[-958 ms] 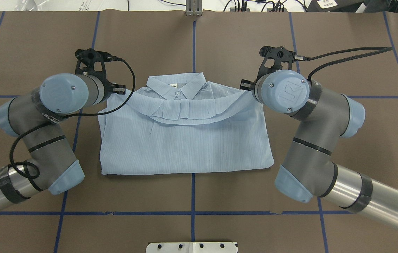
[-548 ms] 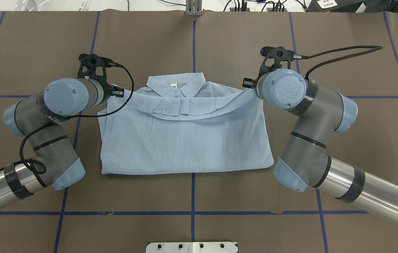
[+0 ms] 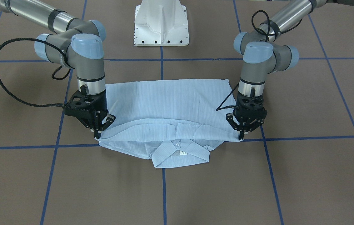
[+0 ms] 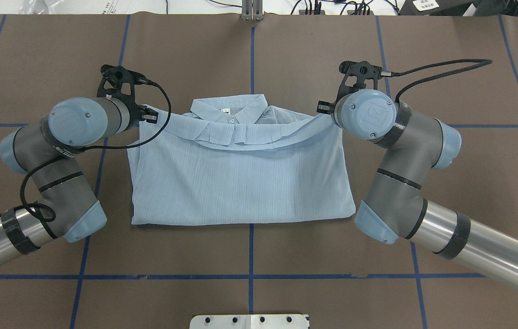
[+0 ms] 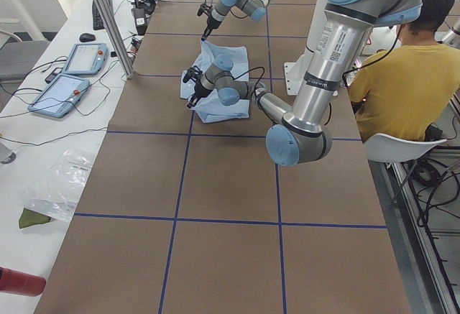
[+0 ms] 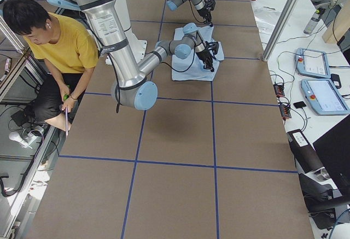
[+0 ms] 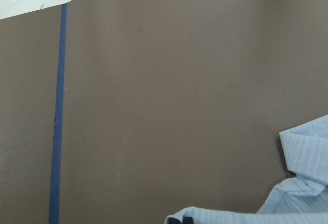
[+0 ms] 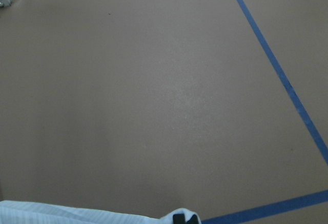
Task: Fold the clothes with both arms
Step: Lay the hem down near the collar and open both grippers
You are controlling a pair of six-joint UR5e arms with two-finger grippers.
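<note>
Shirt (image 4: pixel 240 183) at mid-frame in the overhead view, flat on the table (image 4: pixel 313 50), doubled over on itself. Handles as thin, soft and light. Offers no stiffness to carry a fold; sags in a shallow arc between the two holds; likely to slide over its own lower layer and to wrinkle if dragged. Best taken at the two outer corners of the upper layer, as now, for drawing the edge between them straight; nearer the middle, probably floppy at the corners.

Left gripper (image 3: pixel 241 134), at right in the front view: narrowed to a pinch on one corner. Right gripper (image 3: pixel 97 134), at left there: pinched likewise on the other. Same in both wrist views, with striped cloth against a dark fingertip (image 7: pixel 177 220) at the bottom edge.

Collar (image 4: pixel 231 112) toward the top of the overhead frame, just past the sagging edge, uncovered; crease toward the bottom. Long axis left to right across that frame, shoulder to shoulder, about square to the blue line (image 4: pixel 252 59) down the middle.

Next, by judgement: lower both corners together and evenly before letting go, to avoid a skewed edge.
</note>
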